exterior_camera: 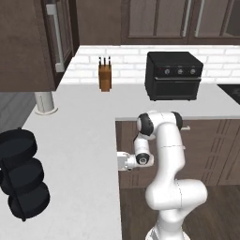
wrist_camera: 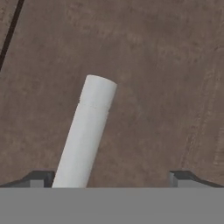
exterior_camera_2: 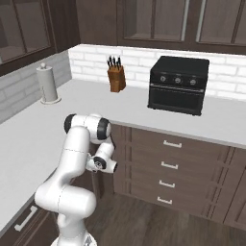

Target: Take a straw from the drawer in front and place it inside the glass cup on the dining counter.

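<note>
My gripper [wrist_camera: 113, 178] is open, its two dark fingertips set wide apart at the bottom of the hand view. It faces the dark-brown wood front of the drawer [wrist_camera: 166, 65] from close by. The drawer's silver bar handle [wrist_camera: 87, 131] slants up between the fingers, nearer the left fingertip, and nothing is gripped. In the left base view the folded arm holds the hand [exterior_camera: 123, 161] low against the cabinet front under the worktop, near the corner. The right base view shows the hand [exterior_camera_2: 111, 166] at the same spot. The straw, the glass cup and the dining counter are out of view.
A grey-white worktop [exterior_camera: 75, 140] wraps the corner along the brick wall. On it stand a black toaster oven [exterior_camera: 172, 75], a knife block [exterior_camera: 105, 75], a paper-towel roll [exterior_camera_2: 48, 84] and stacked black pans [exterior_camera: 21, 173]. A column of drawers [exterior_camera_2: 168, 166] lies to the right.
</note>
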Robot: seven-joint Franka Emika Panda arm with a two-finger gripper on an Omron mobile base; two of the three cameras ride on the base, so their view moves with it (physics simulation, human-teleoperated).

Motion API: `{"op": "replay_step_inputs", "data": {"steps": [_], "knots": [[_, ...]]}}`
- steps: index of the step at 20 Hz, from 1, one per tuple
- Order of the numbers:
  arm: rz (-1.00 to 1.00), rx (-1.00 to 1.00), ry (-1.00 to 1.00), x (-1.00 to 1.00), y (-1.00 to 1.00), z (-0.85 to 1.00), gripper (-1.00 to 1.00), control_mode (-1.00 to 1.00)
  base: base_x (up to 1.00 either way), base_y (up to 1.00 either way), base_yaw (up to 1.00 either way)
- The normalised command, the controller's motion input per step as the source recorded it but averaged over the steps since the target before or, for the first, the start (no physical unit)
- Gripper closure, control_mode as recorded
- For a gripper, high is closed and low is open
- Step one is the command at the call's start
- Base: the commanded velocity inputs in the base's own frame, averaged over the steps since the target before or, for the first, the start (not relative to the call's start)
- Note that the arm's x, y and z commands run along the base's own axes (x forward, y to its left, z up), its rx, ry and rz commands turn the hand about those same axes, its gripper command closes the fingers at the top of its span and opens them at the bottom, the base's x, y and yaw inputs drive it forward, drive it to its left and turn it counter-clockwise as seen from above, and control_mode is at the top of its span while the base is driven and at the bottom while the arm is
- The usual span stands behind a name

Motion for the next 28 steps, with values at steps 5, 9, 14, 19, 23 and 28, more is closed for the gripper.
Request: {"op": "replay_step_inputs", "data": {"steps": [5, 9, 14, 19, 23, 28], "knots": [[0.0, 0.0, 0.0, 0.12, 0.34, -0.14, 1.0, -1.0, 0.0, 0.0, 0.0], [0.0, 0.0, 0.0, 0.0, 0.37, -0.01, 1.0, -1.0, 0.0, 0.0, 0.0], [0.0, 0.0, 0.0, 0.0, -0.01, 0.0, 1.0, -1.0, 0.0, 0.0, 0.0], [0.0, 0.0, 0.0, -0.06, -0.33, 0.0, 1.0, -1.0, 0.0, 0.0, 0.0], [0.0, 0.0, 0.0, -0.13, -0.67, 0.0, 1.0, -1.0, 0.0, 0.0, 0.0], [0.0, 0.0, 0.0, -0.18, -0.94, 0.0, 1.0, -1.0, 0.0, 0.0, 0.0]]}}
